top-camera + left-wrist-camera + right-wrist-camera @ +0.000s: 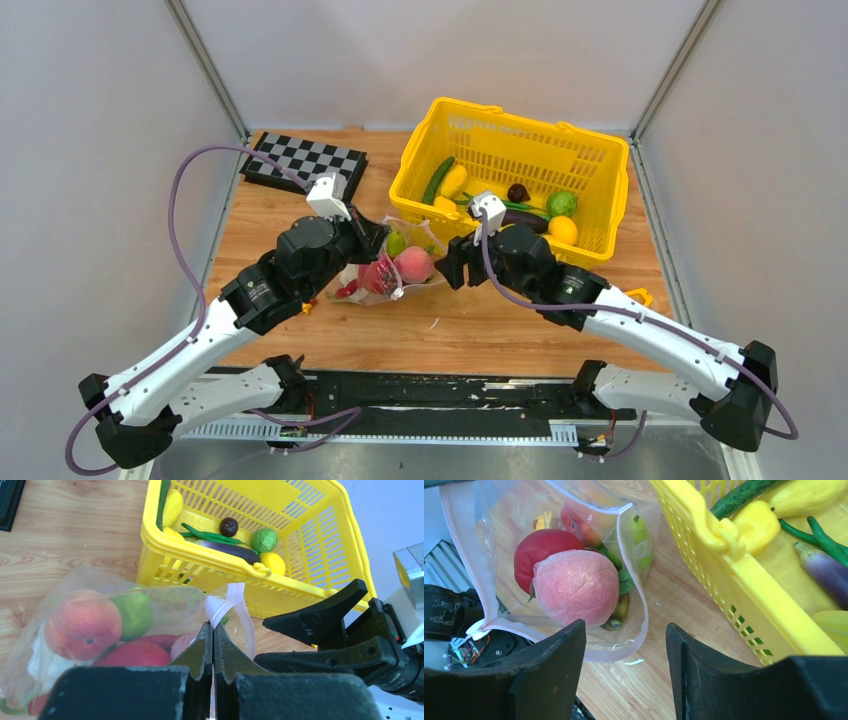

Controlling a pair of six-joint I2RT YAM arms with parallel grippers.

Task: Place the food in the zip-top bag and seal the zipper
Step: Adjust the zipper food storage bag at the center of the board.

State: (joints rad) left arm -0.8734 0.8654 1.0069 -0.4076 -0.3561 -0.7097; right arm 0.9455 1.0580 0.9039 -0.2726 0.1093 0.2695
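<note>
**Left gripper (213,632) pinches the bag's rim; right gripper (625,630) stands spread at its mouth.**

At the left, high above the wooden table (500,330), the left gripper's fingers (200,650) are pressed flat together, clamping the pale pink zipper (223,611), which curls up out of the pinch in a loose loop. The zip-top bag (395,270) slumps on the wood between the two grippers, just in front of the yellow basket (412,150). It is clear, soft and crumpled, and its mouth gapes toward the right wrist camera. Through the plastic show a large pink peach (574,585), a red round piece (539,552) touching it, and a green pear (641,530) behind them. To the right, the right gripper's fingers are wide apart with nothing between them, near the bag's open edge. Farther right, a purple eggplant (230,550) lies in the basket among other pieces.
</note>
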